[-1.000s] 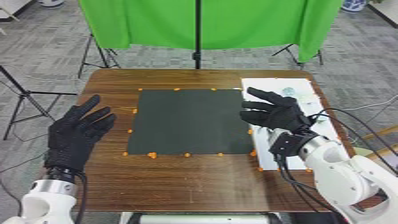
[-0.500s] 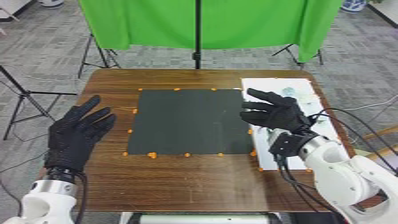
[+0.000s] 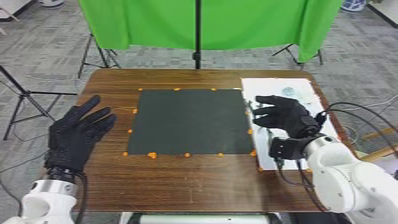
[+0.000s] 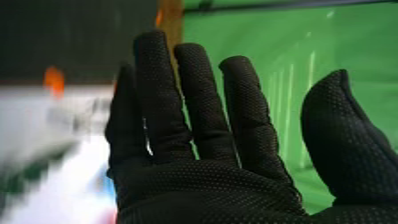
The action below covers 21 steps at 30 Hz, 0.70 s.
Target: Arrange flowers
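Observation:
In the head view, my right hand (image 3: 282,116) is over the white sheet (image 3: 271,84) on the table's right side, its fingers relaxed and holding nothing. A small pale, clear item (image 3: 288,91) lies on the sheet beyond that hand. The right wrist view shows the right hand (image 4: 209,187) with straight fingers and the thumb apart; beside it are a blurred dark green thing (image 4: 35,167) and the white sheet (image 4: 80,195). My left hand (image 3: 75,135) is over the table's left edge, fingers spread, with nothing in it.
A dark grey mat (image 3: 188,122) lies on the brown table (image 3: 178,185), with orange dots (image 3: 153,155) around its edges. Behind the table hangs a green cloth (image 3: 151,25) on a stand. Black cables (image 3: 342,105) loop beside the right arm.
The right hand has moved to the right and slightly toward the near edge, uncovering more of the sheet's left part. The left hand has stayed where it was.

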Each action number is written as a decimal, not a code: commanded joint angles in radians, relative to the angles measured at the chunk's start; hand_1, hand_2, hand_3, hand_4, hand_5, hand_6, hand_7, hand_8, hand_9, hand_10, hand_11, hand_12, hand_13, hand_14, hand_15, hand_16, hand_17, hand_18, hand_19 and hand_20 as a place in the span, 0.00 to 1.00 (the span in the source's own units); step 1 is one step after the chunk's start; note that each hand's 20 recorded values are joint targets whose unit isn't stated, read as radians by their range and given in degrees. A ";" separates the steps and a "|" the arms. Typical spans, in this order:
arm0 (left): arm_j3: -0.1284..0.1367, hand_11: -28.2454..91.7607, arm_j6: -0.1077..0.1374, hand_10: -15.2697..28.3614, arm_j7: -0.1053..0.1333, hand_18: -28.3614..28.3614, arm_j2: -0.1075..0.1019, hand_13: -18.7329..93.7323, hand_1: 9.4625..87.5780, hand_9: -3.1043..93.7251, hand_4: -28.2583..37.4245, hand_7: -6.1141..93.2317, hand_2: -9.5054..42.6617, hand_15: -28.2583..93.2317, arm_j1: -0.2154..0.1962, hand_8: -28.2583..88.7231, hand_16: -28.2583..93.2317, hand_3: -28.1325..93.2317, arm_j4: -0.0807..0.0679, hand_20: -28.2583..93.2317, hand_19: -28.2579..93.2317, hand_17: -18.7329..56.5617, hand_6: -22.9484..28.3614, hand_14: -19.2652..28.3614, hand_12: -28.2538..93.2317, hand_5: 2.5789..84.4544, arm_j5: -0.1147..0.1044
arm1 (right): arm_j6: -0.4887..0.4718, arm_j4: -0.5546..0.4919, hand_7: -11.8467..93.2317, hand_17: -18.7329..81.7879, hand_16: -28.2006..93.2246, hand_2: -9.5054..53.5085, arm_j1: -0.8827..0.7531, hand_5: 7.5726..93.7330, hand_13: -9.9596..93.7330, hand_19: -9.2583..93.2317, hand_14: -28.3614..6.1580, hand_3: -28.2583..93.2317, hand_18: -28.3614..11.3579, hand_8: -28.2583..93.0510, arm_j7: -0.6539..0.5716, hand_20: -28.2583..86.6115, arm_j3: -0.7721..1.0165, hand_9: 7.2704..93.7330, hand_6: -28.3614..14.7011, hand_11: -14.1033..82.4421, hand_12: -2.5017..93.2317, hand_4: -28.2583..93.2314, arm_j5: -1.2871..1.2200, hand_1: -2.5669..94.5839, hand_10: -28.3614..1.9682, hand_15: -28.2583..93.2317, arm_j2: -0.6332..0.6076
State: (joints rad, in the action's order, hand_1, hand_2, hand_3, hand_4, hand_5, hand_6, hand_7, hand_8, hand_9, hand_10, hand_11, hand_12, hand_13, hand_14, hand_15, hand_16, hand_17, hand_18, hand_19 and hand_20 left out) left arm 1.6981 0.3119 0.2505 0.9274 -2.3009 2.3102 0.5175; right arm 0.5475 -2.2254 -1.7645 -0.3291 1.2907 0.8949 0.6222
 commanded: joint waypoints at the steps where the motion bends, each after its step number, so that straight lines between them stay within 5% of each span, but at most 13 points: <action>1: 0.007 0.47 0.006 0.83 -0.004 0.96 0.005 0.38 0.15 0.38 0.03 0.21 0.32 0.64 -0.021 0.16 0.16 0.88 0.002 0.33 0.73 0.14 0.63 0.99 0.33 0.41 0.003 | -0.022 -0.039 0.29 0.41 0.29 0.31 -0.004 0.51 0.61 0.82 0.30 0.90 0.09 0.12 -0.241 0.32 0.008 0.62 0.56 0.40 0.17 0.03 0.324 0.25 0.31 0.63 -0.002; 9: 0.004 0.47 0.006 0.83 -0.003 0.96 0.002 0.38 0.15 0.38 0.03 0.21 0.32 0.64 -0.016 0.16 0.16 0.88 0.002 0.33 0.73 0.14 0.63 0.99 0.33 0.41 0.002 | -0.007 -0.064 0.28 0.60 0.31 0.26 0.039 0.59 0.74 1.00 0.37 0.86 0.21 0.12 -0.558 0.12 -0.175 0.73 0.53 0.43 0.18 0.04 0.964 0.32 0.36 0.66 -0.084; 13: 0.007 0.47 0.010 0.83 0.004 0.96 -0.001 0.38 0.15 0.38 0.03 0.21 0.32 0.64 -0.023 0.16 0.16 0.88 0.005 0.33 0.73 0.14 0.63 0.99 0.33 0.41 0.002 | -0.024 -0.065 0.29 0.68 0.32 0.21 0.063 0.62 0.79 1.00 0.42 0.85 0.32 0.12 -0.665 0.18 -0.234 0.76 0.53 0.44 0.19 0.05 1.110 0.34 0.39 0.68 -0.100; 21: -0.007 0.47 0.010 0.83 0.011 0.96 -0.006 0.38 0.15 0.38 0.03 0.21 0.32 0.64 -0.005 0.16 0.16 0.88 -0.002 0.33 0.73 0.14 0.63 0.99 0.33 0.41 0.001 | -0.095 -0.050 0.29 0.73 0.33 0.16 0.143 0.66 0.83 1.00 0.45 0.84 0.37 0.13 -0.795 0.32 -0.332 0.79 0.52 0.45 0.19 0.05 1.279 0.35 0.39 0.72 -0.102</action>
State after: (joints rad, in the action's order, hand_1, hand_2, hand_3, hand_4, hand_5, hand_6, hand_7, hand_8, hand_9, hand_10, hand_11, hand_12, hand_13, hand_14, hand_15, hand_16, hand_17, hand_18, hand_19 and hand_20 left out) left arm 1.7043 0.3131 0.2577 0.9252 -2.3104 2.3116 0.5172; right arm 0.5242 -2.2805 -1.6770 -1.0544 0.9967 1.9056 0.5234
